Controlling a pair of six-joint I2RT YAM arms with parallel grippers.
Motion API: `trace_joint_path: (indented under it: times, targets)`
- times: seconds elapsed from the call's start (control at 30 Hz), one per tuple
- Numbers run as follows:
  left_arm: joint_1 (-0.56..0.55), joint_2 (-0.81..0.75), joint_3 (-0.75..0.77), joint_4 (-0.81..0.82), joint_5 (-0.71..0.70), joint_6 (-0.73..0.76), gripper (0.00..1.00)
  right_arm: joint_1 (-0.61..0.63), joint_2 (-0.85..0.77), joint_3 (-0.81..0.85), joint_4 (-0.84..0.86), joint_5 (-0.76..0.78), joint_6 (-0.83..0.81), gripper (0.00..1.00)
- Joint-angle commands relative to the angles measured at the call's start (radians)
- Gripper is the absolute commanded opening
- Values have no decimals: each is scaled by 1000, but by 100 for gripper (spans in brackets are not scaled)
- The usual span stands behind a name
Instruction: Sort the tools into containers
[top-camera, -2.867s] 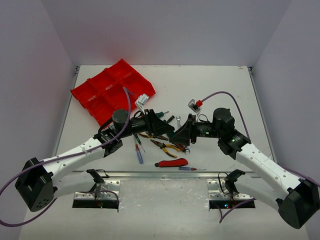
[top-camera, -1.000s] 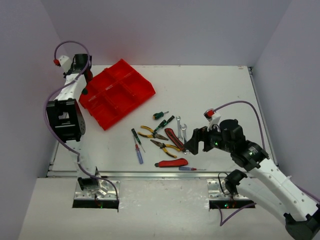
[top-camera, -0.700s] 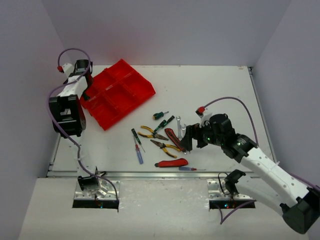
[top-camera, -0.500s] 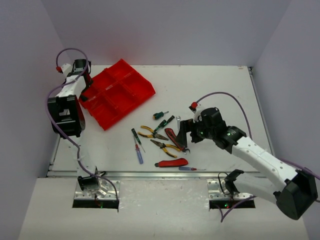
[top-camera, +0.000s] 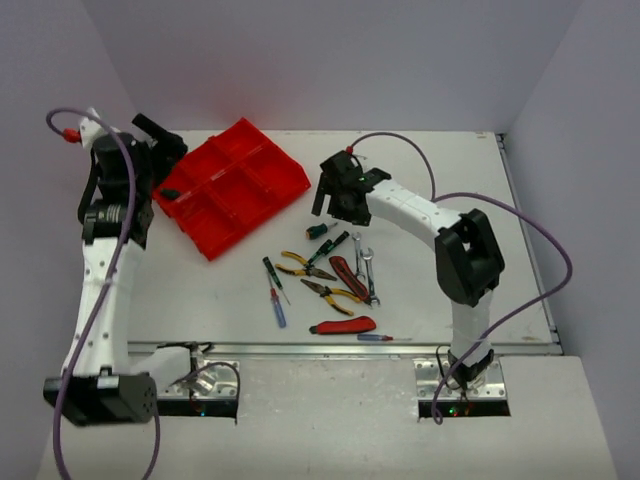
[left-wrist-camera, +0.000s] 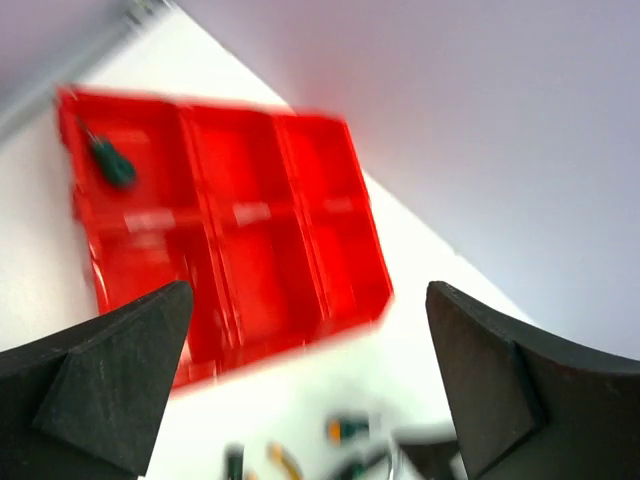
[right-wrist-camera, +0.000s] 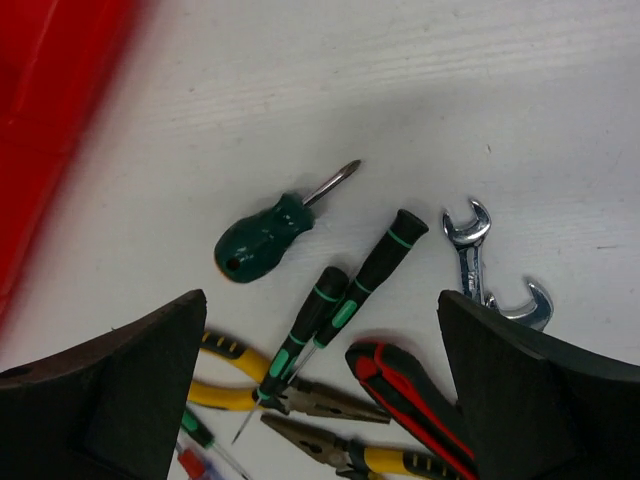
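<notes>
Once the left gripper (left-wrist-camera: 308, 290) had sprung wide and empty above the red tray (left-wrist-camera: 200, 105), a small green-handled screwdriver (left-wrist-camera: 110, 165) lay in the tray's corner compartment, so one tool looked sorted. The right gripper (right-wrist-camera: 318, 300), jaws apart and holding nothing, had swung from the wrenches (right-wrist-camera: 470, 245) to hover over the stubby green screwdriver (right-wrist-camera: 262, 240), probably its next pick. The pliers (top-camera: 330, 292), slim screwdrivers (right-wrist-camera: 370, 275) and utility knives (right-wrist-camera: 410, 395) remained on the table (top-camera: 430, 190).
</notes>
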Motion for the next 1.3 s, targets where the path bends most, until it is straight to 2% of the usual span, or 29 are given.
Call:
trace_joint_path:
  times: [0.0, 0.17, 0.27, 0.4, 0.57, 0.67, 0.9, 1.07, 1.13, 1.2, 1.27]
  targets:
    - [-90, -243, -281, 6, 139, 108, 100, 71, 105, 136, -104, 230, 201, 94]
    - [-90, -397, -372, -27, 166, 229, 100, 101, 258, 340, -136, 231, 206, 85]
    - [-96, -435, -412, -38, 138, 246, 100, 122, 342, 433, -215, 268, 224, 84]
    - [-95, -471, -487, -4, 162, 240, 100, 144, 375, 401, -236, 288, 299, 82]
    - [-95, -471, -496, 8, 181, 237, 100, 156, 362, 351, -229, 302, 338, 82]
    - [-107, -492, -505, 11, 181, 237, 100, 153, 386, 362, -205, 297, 327, 75]
    - [-151, -514, -512, 14, 181, 236, 100, 148, 430, 374, -137, 281, 242, 54]
    - [-155, -494, -512, 17, 194, 236, 100, 148, 340, 266, -3, 258, 111, 22]
    - [-155, -482, -508, 18, 215, 237, 100, 151, 295, 238, 60, 235, 59, 15]
    - [-155, -462, -500, 16, 238, 239, 100, 162, 257, 205, 127, 205, -65, 7]
    - [-155, -436, -486, 20, 294, 228, 100, 184, 148, 140, 225, 173, -287, 3]
